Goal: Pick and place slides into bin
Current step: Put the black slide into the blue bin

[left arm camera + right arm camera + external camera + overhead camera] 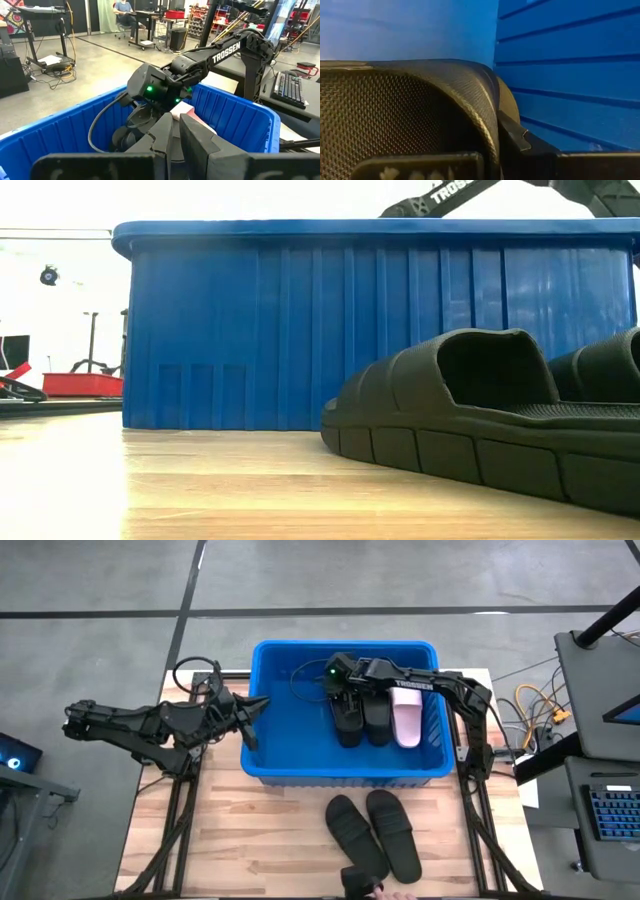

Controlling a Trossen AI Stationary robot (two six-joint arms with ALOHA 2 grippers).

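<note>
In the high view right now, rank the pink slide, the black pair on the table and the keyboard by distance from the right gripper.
From the right gripper:
1. pink slide, in the blue bin, beside it.
2. black pair, on the table before the bin.
3. keyboard, off the table's right side.

High view looks straight down, taking in the whole table (pixel 260 840) with the bin (pixel 300 765) near its far edge. Low view sits right at the near edge, level, facing the bin's near wall, a black slide (pixel 480 420) looming close. Left wrist view peers from beside the bin's left rim across it, catching the right arm (pixel 220 52) inside. Right wrist view is pressed up inside the bin, a black slide filling its lower left, ribbed wall on the right. All four share the bin.
</note>
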